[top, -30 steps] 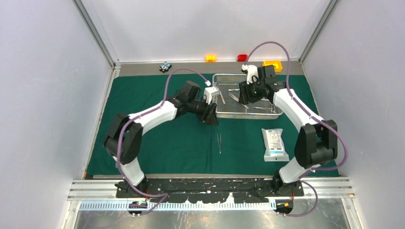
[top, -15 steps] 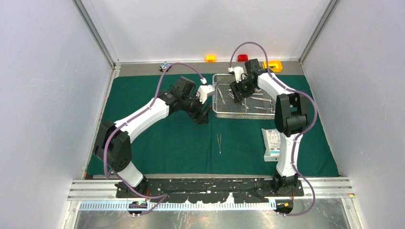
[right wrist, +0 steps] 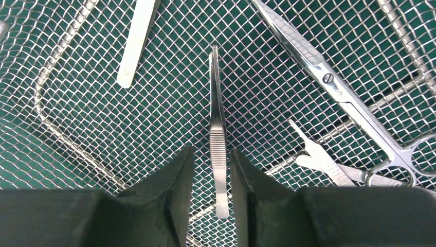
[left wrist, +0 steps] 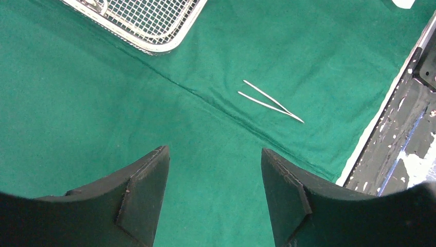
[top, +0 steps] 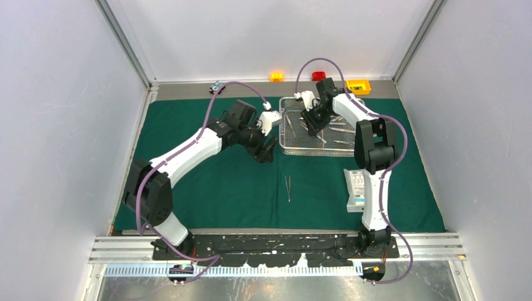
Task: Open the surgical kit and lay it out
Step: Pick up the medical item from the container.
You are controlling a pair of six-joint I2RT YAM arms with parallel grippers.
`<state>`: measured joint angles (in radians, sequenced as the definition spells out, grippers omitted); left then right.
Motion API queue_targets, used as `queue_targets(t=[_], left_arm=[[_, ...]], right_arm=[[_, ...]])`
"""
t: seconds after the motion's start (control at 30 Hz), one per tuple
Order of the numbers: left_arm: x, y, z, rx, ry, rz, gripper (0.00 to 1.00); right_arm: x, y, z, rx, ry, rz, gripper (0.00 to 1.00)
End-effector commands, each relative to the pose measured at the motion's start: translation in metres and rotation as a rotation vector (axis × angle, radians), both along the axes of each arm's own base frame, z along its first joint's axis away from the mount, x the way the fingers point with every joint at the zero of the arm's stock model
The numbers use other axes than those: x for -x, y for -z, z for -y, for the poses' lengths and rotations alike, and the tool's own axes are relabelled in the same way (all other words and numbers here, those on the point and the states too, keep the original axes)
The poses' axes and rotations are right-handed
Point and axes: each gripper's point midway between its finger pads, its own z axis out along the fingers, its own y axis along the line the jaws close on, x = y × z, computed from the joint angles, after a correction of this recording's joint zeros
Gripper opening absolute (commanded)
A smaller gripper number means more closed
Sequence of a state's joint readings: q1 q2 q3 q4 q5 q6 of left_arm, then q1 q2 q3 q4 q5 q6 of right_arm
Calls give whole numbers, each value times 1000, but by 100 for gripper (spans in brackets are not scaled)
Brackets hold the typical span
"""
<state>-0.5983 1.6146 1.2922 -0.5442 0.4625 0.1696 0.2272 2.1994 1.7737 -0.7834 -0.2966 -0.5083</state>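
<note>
Right gripper (right wrist: 212,177) part open, straddling forceps (right wrist: 216,128) in mesh tray (right wrist: 92,108), not clamped. Left gripper (left wrist: 215,180) wide open, empty, over green drape (left wrist: 77,103). Scissors (right wrist: 329,82) pivot stamp unreadable.

Overhead view: a dark green drape (top: 207,182) lies spread flat. A steel wire-mesh tray (top: 295,151) sits toward its far side, holding silver instruments (top: 290,124). The right gripper (top: 312,123) reaches down into the tray; the left gripper (top: 268,150) hangs just beside the tray's left edge. Tweezers (top: 288,188) and a white pouch (top: 359,189) lie on the cloth, nearer the front
</note>
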Motion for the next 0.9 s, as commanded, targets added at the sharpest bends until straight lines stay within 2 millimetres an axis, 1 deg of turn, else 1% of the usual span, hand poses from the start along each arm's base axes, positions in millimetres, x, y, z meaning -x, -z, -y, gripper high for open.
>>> queue_targets(t=[0.0, 0.1, 0.2, 0.33, 0.43, 0.5, 0.63, 0.77, 0.87], left_arm=[[-14, -16, 1, 14, -3, 51, 68], [-20, -18, -3, 11, -18, 51, 70], [-30, -27, -10, 36, -49, 40, 73], [-46, -43, -21, 102, -109, 3, 74], [-60, -54, -27, 168, -162, -49, 75], [-67, -63, -26, 226, -190, -98, 75], [-76, -74, -19, 313, -212, -170, 75], [-81, -84, -6, 380, -208, -232, 75], [-87, -93, 3, 433, -213, -274, 74]], right_arm=[[-12, -13, -4, 4, -23, 45, 33], [-12, -16, -4, 1, -24, 47, 25], [-13, -23, -5, -8, -21, 57, 19], [-14, -45, -8, -33, -12, 96, 11], [-16, -71, -11, -63, -2, 140, 8], [-16, -92, -15, -94, 8, 176, 7], [-10, -143, -25, -187, 33, 249, 4], [4, -184, -39, -316, 60, 279, 1], [21, -205, -54, -447, 69, 250, 1]])
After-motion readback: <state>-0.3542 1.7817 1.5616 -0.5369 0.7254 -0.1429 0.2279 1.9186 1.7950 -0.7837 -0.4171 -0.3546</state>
